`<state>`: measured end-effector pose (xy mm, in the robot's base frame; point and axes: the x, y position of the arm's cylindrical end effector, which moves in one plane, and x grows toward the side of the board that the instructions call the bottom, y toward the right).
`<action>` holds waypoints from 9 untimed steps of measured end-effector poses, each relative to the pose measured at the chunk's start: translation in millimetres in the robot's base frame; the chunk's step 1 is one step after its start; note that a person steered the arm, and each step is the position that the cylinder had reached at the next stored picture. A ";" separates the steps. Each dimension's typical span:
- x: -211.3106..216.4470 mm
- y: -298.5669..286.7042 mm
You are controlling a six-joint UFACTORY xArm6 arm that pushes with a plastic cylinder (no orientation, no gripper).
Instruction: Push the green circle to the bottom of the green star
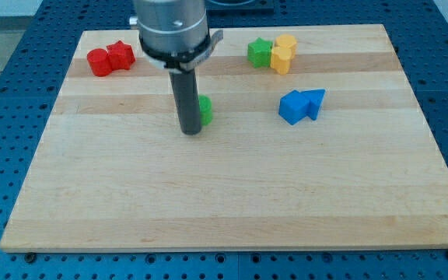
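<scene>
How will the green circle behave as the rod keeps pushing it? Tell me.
The green circle is short and flat-based, so it probably slides, not tips. Its round side may slip off my tip, which sits against its left, partly hiding it. It looks light; the wooden board seems smooth.
</scene>
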<state>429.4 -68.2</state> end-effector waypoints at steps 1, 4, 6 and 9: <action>-33.5 3.1; -90.6 60.5; -122.7 56.1; -141.4 42.2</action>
<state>288.0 -26.0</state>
